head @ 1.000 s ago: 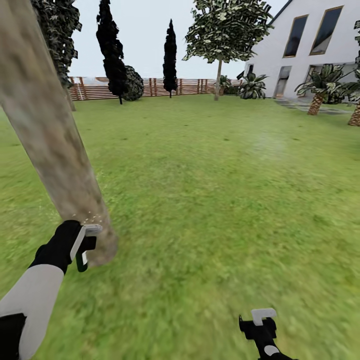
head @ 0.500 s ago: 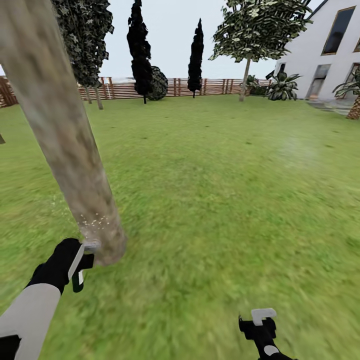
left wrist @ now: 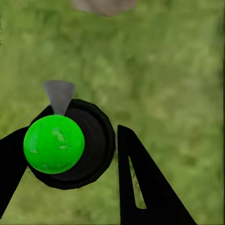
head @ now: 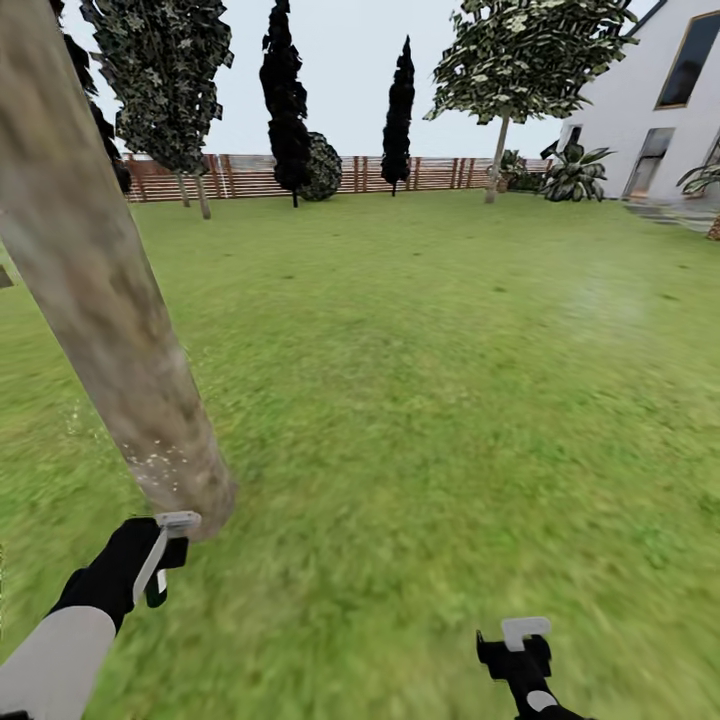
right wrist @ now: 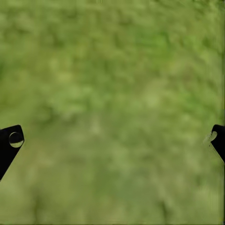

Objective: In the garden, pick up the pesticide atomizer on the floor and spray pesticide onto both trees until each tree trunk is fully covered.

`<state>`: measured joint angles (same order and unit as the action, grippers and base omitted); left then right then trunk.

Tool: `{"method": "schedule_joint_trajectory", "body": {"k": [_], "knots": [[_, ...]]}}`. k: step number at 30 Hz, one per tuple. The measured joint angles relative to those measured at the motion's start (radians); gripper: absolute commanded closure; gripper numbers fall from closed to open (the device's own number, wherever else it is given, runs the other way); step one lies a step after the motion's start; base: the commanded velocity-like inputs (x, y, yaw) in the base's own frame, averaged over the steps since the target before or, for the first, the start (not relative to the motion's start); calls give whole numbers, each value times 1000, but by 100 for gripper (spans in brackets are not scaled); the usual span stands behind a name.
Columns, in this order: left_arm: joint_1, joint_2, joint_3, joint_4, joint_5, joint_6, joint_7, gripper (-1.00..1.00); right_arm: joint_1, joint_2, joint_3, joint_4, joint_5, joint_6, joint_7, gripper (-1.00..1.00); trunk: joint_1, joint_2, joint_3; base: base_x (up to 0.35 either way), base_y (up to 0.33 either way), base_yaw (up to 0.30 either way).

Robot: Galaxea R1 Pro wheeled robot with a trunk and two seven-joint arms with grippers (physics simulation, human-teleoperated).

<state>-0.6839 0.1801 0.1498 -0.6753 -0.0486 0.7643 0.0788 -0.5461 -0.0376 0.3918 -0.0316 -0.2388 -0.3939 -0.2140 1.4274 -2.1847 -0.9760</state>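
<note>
the left gripper [left wrist: 70, 154] has its jaws closed on the pesticide atomizer [left wrist: 63, 143], nozzle beside the base of the near tree trunk [head: 120, 330], where pale specks show. the right gripper [right wrist: 112, 140] hangs wide open and empty over the lawn [head: 450, 380].

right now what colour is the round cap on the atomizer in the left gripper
Bright green, on the black atomizer held by the left gripper; clearest in the left wrist view.
</note>
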Motion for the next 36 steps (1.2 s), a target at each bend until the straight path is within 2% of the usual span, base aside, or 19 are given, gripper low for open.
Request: {"method": "schedule_joint_trajectory", "body": {"k": [4,6,8,36], "knots": [[0,0,4,8,0,-25,2,100,0,0,0,0,0,0,-3,-100,0,0,0,181,-241,268],[1,-5,25,6,2,-28,2,100,0,0,0,0,1,0,-3,-100,0,0,0,239,-201,277],[1,-7,29,7,2,-28,2,100,0,0,0,0,1,1,-3,-100,0,0,0,244,-198,277],[0,-20,28,9,4,-30,3,100,0,-1,0,0,0,1,-4,-100,0,0,0,160,-275,261]]}}
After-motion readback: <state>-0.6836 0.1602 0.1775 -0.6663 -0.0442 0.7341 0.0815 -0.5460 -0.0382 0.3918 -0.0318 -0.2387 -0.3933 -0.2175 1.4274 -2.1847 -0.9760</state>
